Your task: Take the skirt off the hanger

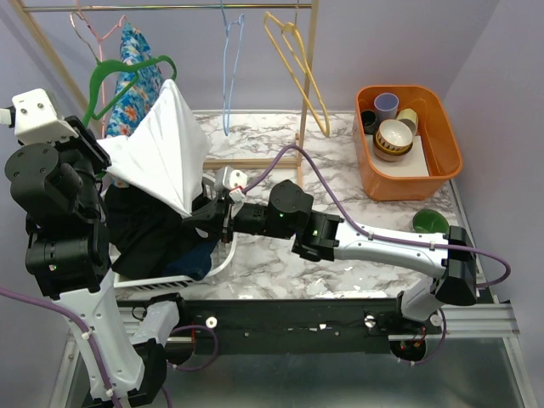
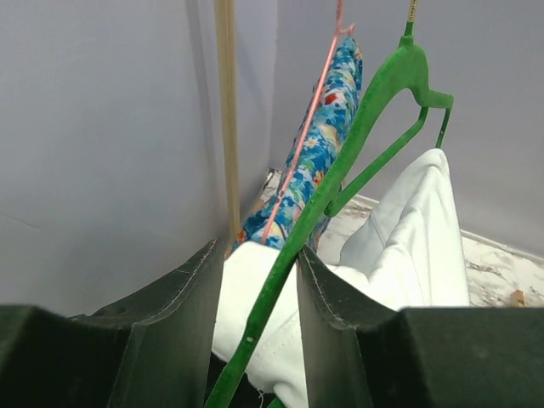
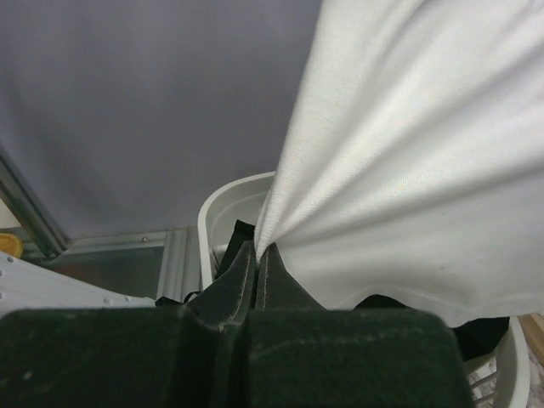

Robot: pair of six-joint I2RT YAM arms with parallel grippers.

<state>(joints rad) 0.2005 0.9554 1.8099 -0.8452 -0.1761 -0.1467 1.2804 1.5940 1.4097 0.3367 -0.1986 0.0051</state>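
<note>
- Lying heaped inside the white plastic laundry basket [image 1: 226, 252] is a large plain black fabric garment. It is partly covered by the white cloth skirt [image 1: 166, 149] stretched above the basket.
- The thin light-blue clothes hanger with a hook top [image 1: 228, 76] hangs bare on the metal rail [image 1: 170, 8]. It is well behind the basket and apart from the skirt.
- The right gripper [image 3: 257, 251] sits above the basket's right rim, jaws pressed together on a pinched fold of the white cloth skirt.
- The left gripper [image 2: 257, 255] is raised over the basket's left side with its jaws part-way apart. One arm of a green plastic hanger [image 2: 340, 170] and a bunch of the white cloth skirt lie between them. Whether the jaws press on either I cannot tell.
- The white cloth skirt runs taut from the green plastic hanger down to the right gripper.
</note>
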